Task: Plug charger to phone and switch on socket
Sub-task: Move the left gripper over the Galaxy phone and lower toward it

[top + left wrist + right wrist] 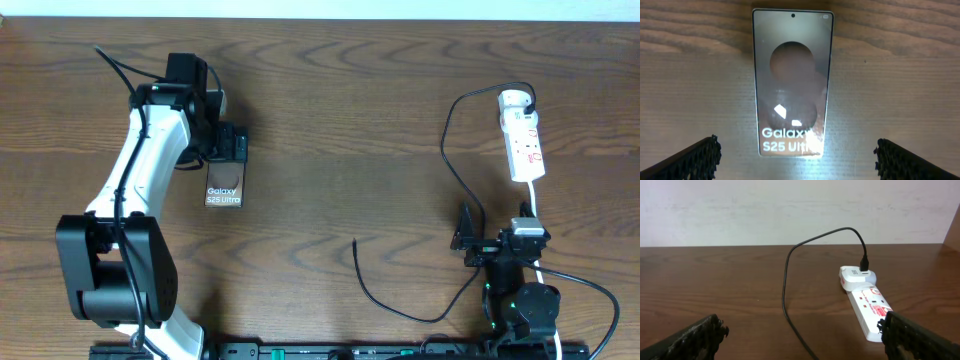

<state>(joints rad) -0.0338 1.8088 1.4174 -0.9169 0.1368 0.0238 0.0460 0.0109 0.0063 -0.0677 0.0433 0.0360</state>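
The phone (224,187) lies flat on the wooden table, its "Galaxy S25 Ultra" lettering towards the front. In the left wrist view the phone (792,80) lies ahead of and between my fingers. My left gripper (228,150) (797,160) is open and empty, over the phone's far end. The black charger cable (447,150) (786,280) runs from a white adapter (855,275) in the socket strip (522,140) (867,305) down the table. Its free plug tip (356,243) lies at the centre front. My right gripper (492,243) (802,340) is open and empty, by the cable.
The socket's white cord (535,200) runs from the strip towards the right arm's base. A pale wall (790,210) stands behind the table's far edge. The cable curves along the table front (400,308).
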